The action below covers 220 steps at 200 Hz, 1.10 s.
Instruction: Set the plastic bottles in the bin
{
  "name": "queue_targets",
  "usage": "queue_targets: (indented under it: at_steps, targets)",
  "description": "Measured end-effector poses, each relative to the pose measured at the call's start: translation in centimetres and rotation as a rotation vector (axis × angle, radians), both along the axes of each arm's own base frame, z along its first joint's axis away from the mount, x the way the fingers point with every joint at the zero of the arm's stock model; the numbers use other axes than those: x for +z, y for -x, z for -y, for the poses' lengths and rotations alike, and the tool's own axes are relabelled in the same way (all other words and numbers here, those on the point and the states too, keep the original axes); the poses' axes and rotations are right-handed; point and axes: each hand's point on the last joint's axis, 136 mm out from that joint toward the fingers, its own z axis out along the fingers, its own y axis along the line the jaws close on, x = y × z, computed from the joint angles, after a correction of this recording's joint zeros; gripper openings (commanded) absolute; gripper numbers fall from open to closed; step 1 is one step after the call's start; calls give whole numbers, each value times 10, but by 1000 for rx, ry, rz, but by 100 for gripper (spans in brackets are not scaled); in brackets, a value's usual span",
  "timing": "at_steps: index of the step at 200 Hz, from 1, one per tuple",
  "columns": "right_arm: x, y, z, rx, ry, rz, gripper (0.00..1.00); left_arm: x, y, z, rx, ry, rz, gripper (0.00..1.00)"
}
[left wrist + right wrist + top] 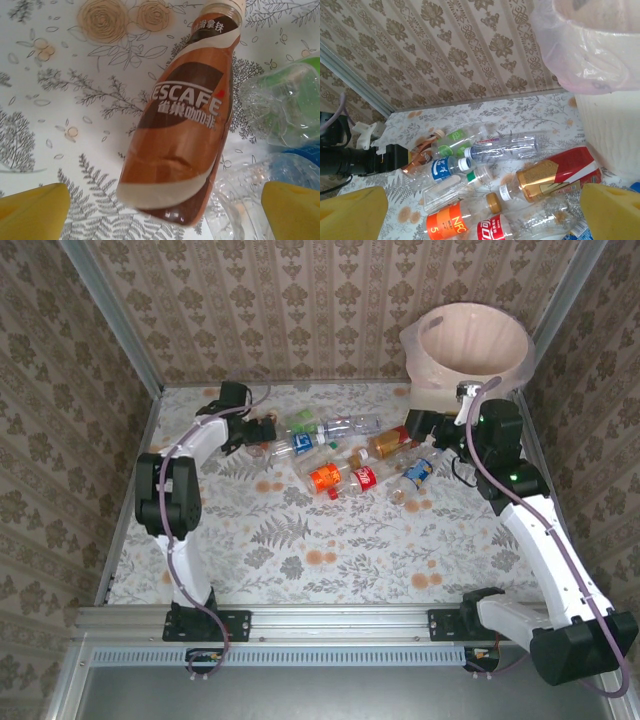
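Left gripper [162, 210] stands wide, one yellow fingertip [35, 210] in each bottom corner of my wrist view, and it holds nothing. Between those tips, down on the cloth, lies the brown coffee bottle [185, 125]. It is on its side and dented near the base, with its cap end pointing away from the jaws. I can see a gap between each fingertip and the bottle. Just to its right a clear green-labelled bottle [285, 100] and a clear bottle with a blue band [240, 195] crowd in close, though I cannot tell whether they touch it.

From above, that brown bottle is at the left end of the plastic bottles [345, 427], which lie in a loose heap across the far middle of the table. Further right I pick out an orange-labelled bottle [325, 478], a red-labelled bottle [362, 478], a gold-and-red bottle [392, 443] and a blue-labelled bottle [420, 470] nearest the right arm.

The right gripper [482, 212] is spread wide too and is empty, sitting over the right end of the heap. In its wrist view the gold-and-red bottle lies ahead of the fingertips, towards the right one.

The bin [440, 390] stands upright in the far right corner, just behind the right gripper, with a pinkish bag [580, 50] folded over its rim. Every bottle I can see lies outside it on the floral tablecloth [330, 540], with wallpapered walls [300, 300] around.
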Motion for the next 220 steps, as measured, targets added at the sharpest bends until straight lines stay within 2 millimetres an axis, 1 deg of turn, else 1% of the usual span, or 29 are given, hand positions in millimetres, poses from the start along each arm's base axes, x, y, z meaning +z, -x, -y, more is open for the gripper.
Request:
queue_targets:
  at_steps: [32,57,92,115,137,152,181,196,220]
  targets:
    - [-4,-1,2,-15,-6,-13,100,-12,-15,4,-65,5,-21,87]
    - [-4,-1,4,-27,-6,-13,100,-26,-17,2,-90,3,-54,78]
    - [-5,-2,6,-41,-2,-14,100,-42,-15,-6,-83,-10,-93,77]
    - [-6,-2,8,-50,2,-15,100,-46,-14,-13,-80,-50,-108,78]
    - [-6,-3,8,-52,3,-15,100,-48,-20,-14,-90,-72,-106,77]
    - [-6,-3,8,-52,3,-15,100,-51,-21,-15,-96,-81,-111,73]
    - [-8,-3,8,-52,3,-18,100,-54,-20,-15,-108,-94,-114,62]
    - [-9,-2,8,-50,3,-20,100,-54,-22,-15,-110,-96,-107,59]
    - [-13,-3,5,-41,1,-20,100,-55,-22,-15,-111,-96,-84,57]
